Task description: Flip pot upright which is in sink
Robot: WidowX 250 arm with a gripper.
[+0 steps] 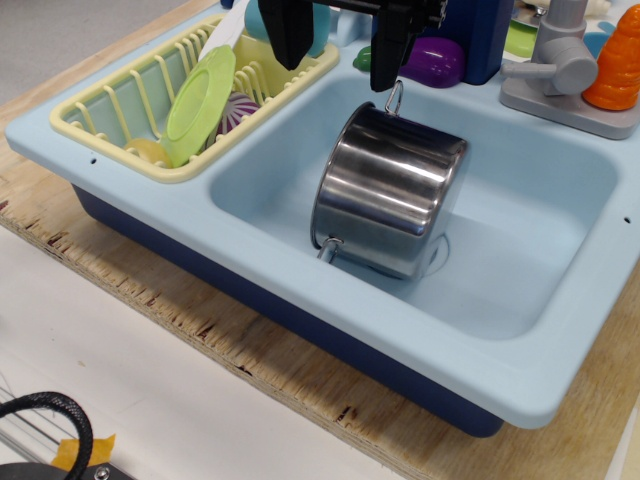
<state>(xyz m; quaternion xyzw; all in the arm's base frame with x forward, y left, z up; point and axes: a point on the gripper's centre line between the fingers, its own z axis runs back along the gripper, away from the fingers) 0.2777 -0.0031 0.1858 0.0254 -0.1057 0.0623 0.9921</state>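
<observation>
The shiny steel pot lies tipped on its side in the basin of the light-blue sink, leaning near the basin's left wall. One wire loop handle sticks up at its top and another is at its lower left. Its opening does not show. My gripper is open, with two black fingers spread apart just above the pot's upper edge. The right finger is next to the upper handle. It holds nothing.
A pale yellow dish rack with a green plate fills the sink's left side. A purple toy, the grey faucet and an orange carrot toy stand along the back. The sink rests on a wooden board.
</observation>
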